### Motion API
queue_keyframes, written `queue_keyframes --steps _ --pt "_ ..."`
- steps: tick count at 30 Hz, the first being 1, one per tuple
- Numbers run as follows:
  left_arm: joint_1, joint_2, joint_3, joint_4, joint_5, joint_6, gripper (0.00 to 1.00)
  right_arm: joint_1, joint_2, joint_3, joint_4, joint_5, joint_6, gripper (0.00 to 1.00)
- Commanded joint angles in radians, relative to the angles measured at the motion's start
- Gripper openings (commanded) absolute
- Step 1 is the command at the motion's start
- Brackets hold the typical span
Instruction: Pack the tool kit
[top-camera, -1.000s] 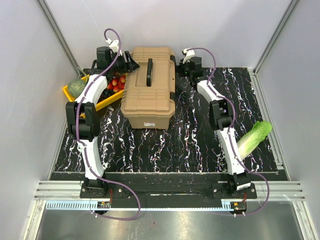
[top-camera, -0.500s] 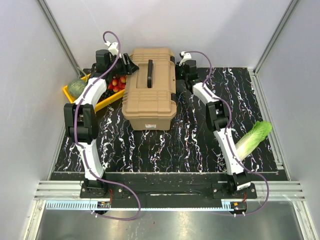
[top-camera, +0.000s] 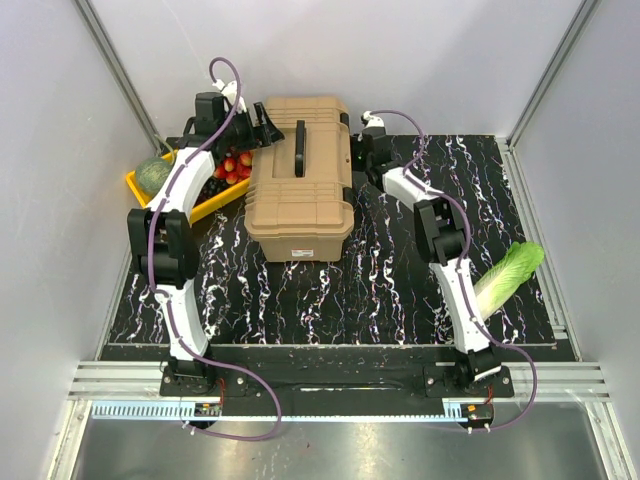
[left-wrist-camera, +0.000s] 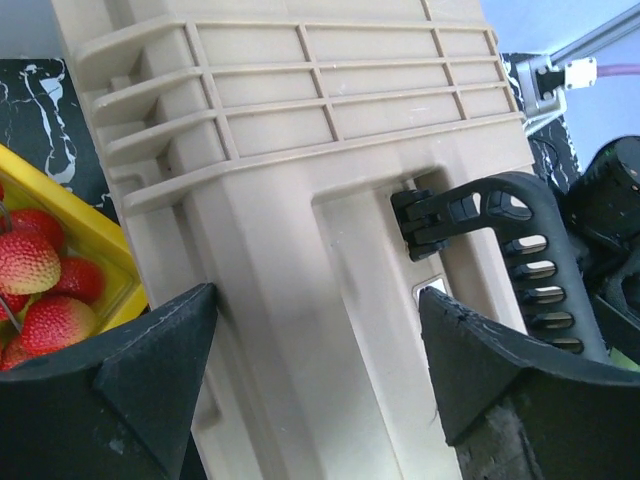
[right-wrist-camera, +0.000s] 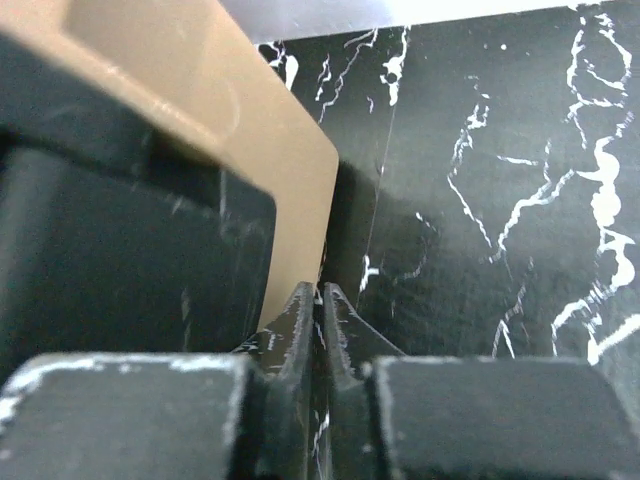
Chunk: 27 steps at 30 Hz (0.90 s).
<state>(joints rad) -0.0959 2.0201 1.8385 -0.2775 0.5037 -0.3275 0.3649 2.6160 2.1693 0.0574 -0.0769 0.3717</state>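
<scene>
The left claw (left-wrist-camera: 318, 300) is spread wide, and its two dark fingers (left-wrist-camera: 150, 360) stand apart on either side of the wrist view with nothing gripped between them. It points at the toolbox (top-camera: 300, 190), close to that box's ribbed left wall, and a black handle (left-wrist-camera: 470, 215) juts out from a recess in the tan lid. The right claw (right-wrist-camera: 318, 300) is narrowed to a thin slit with nothing between its fingers. Its tips sit low against the right wall of the toolbox, at the edge of a tan corner and a black part of the box. The toolbox itself stands with its lid down on the black, white-veined worktop (top-camera: 400, 280), toward the far side and left of the middle. A black handle (top-camera: 299, 148) runs along its top, and a red and white label (top-camera: 302, 251) is on its near face. Just left of the toolbox lies a yellow tray (top-camera: 135, 185) holding strawberries (left-wrist-camera: 30, 265) and a round green vegetable (top-camera: 153, 175). Well to the right of the toolbox, near the worktop's right edge, lies a pale green lettuce leaf (top-camera: 508, 272).
</scene>
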Motion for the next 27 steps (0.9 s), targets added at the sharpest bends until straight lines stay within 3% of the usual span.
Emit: queue_keyframes --steps 1,3,7,11,14,18,27 --pt "-0.045 -0.064 0.074 -0.117 0.078 -0.087 0.87 0.007 -0.223 -0.097 0.041 0.028 0.058 0.2" --pt "-0.031 -0.075 0.091 -0.118 0.041 -0.088 0.93 -0.033 -0.286 -0.161 0.05 0.035 0.084 0.36" --pt "-0.015 -0.116 0.105 -0.144 -0.017 -0.084 0.99 -0.105 -0.388 -0.308 0.064 0.039 0.113 0.53" --pt "-0.01 -0.178 0.074 -0.161 -0.071 -0.071 0.99 -0.156 -0.514 -0.465 0.059 0.043 0.046 0.67" --pt "-0.01 -0.245 0.022 -0.175 -0.094 -0.056 0.99 -0.175 -0.614 -0.568 0.026 0.066 -0.013 0.87" --pt "-0.01 -0.366 -0.047 -0.244 -0.145 -0.013 0.99 -0.196 -0.697 -0.556 -0.238 0.062 -0.024 0.99" --pt "-0.01 -0.612 -0.243 -0.387 -0.292 0.03 0.99 -0.211 -0.974 -0.694 -0.456 0.204 0.007 1.0"
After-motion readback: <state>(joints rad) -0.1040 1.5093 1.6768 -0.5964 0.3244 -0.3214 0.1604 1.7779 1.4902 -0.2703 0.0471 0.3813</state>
